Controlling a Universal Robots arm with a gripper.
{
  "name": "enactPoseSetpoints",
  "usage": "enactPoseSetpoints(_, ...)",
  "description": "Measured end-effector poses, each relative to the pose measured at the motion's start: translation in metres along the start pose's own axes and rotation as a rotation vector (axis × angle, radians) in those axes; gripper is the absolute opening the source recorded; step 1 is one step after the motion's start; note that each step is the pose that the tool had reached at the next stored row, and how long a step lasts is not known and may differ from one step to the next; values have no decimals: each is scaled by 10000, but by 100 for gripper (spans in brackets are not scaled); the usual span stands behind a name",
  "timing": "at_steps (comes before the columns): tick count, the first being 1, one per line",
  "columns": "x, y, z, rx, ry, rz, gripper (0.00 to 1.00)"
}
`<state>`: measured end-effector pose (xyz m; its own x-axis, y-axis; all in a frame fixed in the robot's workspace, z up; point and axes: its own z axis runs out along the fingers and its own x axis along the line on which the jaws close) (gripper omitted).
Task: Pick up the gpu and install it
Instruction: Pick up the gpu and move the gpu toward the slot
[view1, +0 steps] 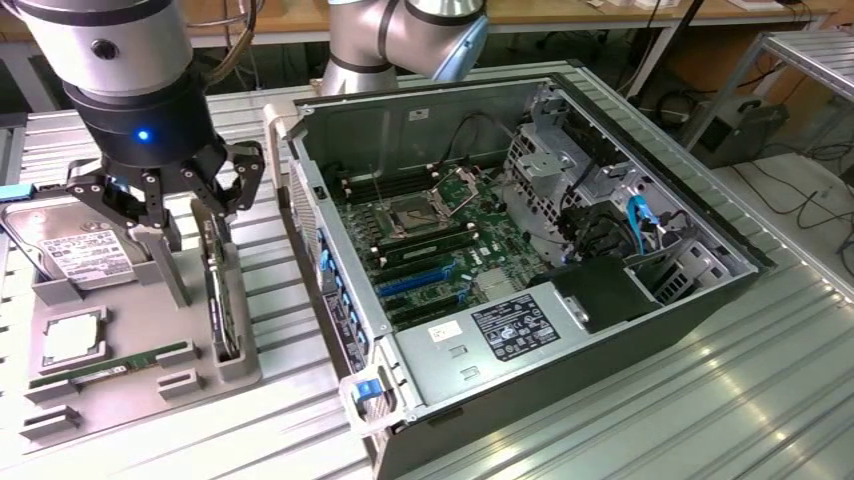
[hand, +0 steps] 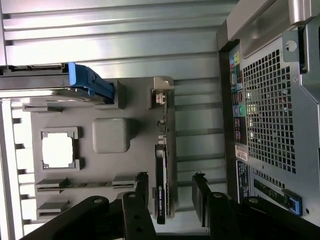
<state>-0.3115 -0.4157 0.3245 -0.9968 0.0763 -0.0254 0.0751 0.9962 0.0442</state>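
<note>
Closest to us in the wrist view are the gripper's black fingers, spread wide and holding nothing. The gpu stands on its edge between them in a slot of the grey holder, with a gap showing on either side of it; one finger is just beside the card and the other sits farther off. We see the card edge-on as a thin dark strip. On the same holder lie a cpu in its square recess, a hard drive with a blue tab propped at the far end, and a ram stick in a narrow groove near the front. From the exterior view the gripper hangs straight down over the holder, on the exterior view's left. The open pc case lies on its side just beside the holder, towards the exterior view's right, with the motherboard facing up. Holder and case both rest on a ribbed metal table.
</note>
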Motion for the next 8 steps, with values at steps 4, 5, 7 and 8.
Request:
enactPoseSetpoints(4,23,-7,80,-1,-1,-1,48)
enactPoseSetpoints(5,26,-8,97,0,0,1,48)
enactPoseSetpoints(7,32,-10,146,-1,-1,5,48)
enactPoseSetpoints(8,36,-12,177,0,0,7,48)
